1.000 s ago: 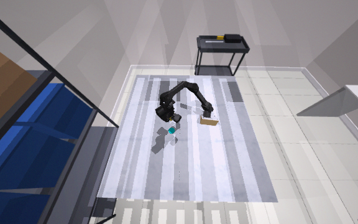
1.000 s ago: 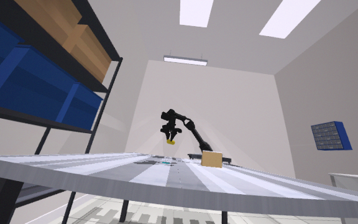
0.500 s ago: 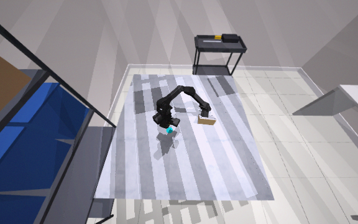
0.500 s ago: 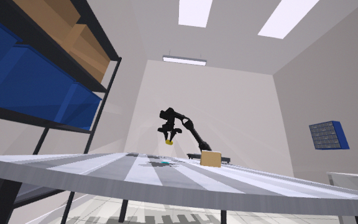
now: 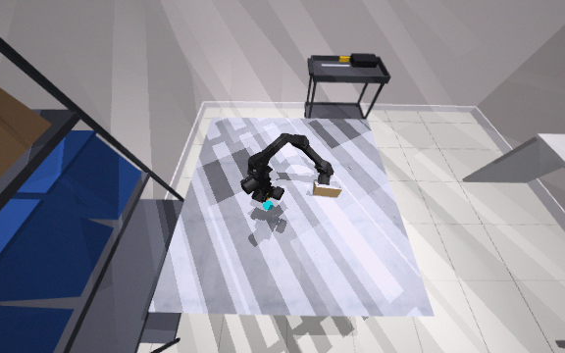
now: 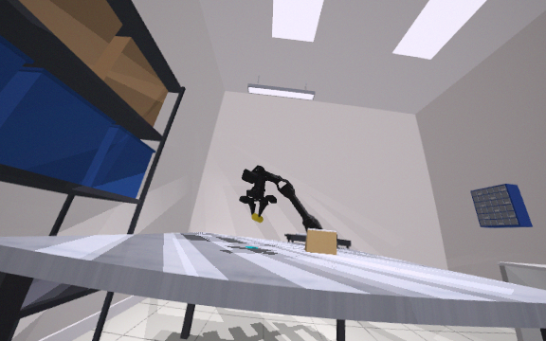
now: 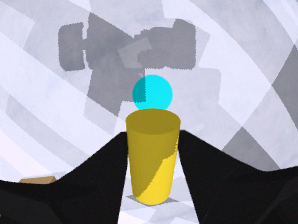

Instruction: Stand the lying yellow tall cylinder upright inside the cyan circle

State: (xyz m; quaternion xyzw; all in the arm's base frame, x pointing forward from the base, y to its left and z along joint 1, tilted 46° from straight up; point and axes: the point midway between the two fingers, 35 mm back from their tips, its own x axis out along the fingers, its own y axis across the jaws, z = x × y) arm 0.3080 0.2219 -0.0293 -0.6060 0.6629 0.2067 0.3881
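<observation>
The yellow tall cylinder point(image 6: 257, 218) point(image 7: 152, 162) is held across between the fingertips, well above the table. In the exterior view it looks clearly tilted; its exact tilt is hard to tell. My gripper point(image 7: 152, 137) is shut on it, one black finger on each side, and points down. In the top view the gripper mostly hides the cylinder. The cyan circle point(image 5: 268, 206) point(image 6: 251, 247) point(image 7: 152, 90) lies flat on the table below. In the wrist view it shows just beyond the cylinder's near end face, which covers its lower edge slightly.
A tan block point(image 5: 327, 190) point(image 6: 321, 242) point(image 7: 37, 180) stands on the table point(image 5: 292, 289) by the arm's base, right of the circle in the top and exterior views. A shelf with blue bins point(image 5: 42, 240) is left of the table, and a dark cart point(image 5: 348, 74) stands behind it.
</observation>
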